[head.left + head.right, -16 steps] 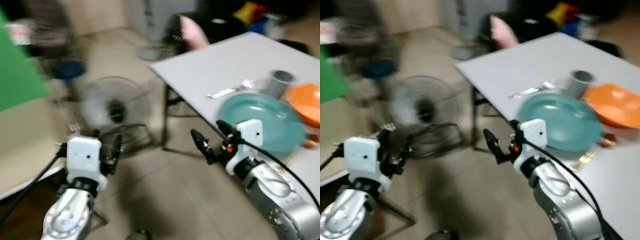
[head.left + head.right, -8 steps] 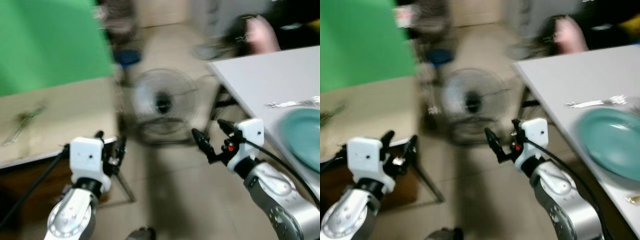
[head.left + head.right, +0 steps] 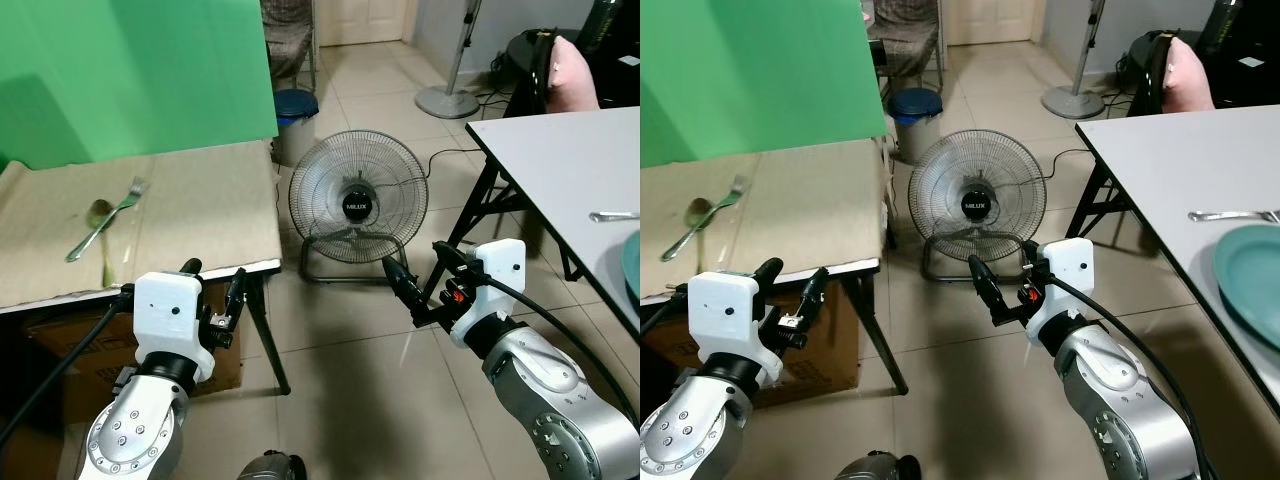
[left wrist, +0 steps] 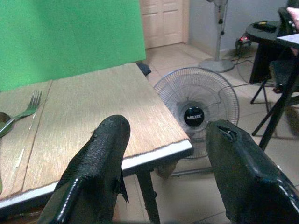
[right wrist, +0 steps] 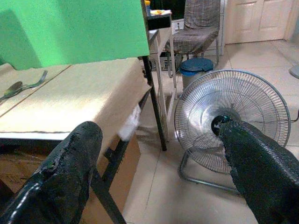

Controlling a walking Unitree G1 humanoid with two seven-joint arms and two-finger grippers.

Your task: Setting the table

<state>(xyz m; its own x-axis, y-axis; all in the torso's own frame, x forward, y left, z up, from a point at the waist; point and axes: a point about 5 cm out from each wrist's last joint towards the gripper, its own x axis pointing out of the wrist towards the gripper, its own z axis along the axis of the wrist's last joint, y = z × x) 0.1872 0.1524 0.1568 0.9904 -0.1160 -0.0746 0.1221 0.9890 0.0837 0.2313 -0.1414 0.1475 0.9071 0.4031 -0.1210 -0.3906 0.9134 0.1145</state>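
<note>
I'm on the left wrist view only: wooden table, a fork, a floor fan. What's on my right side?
Observer: A grey table stands there, with a teal plate at its near edge.
Operator: Any cutlery on it?
Observer: A silver fork lies just beyond the plate.
Operator: And the right gripper?
Observer: The right gripper hangs open above the tiled floor, holding nothing, in front of the round black floor fan.

Two tables [image 3: 200, 215] [image 3: 570, 150], two forks [image 3: 105, 215] [image 3: 612, 215], one spoon [image 3: 98, 210], one floor fan [image 3: 358, 205], one plate [image 3: 1250, 275].
</note>
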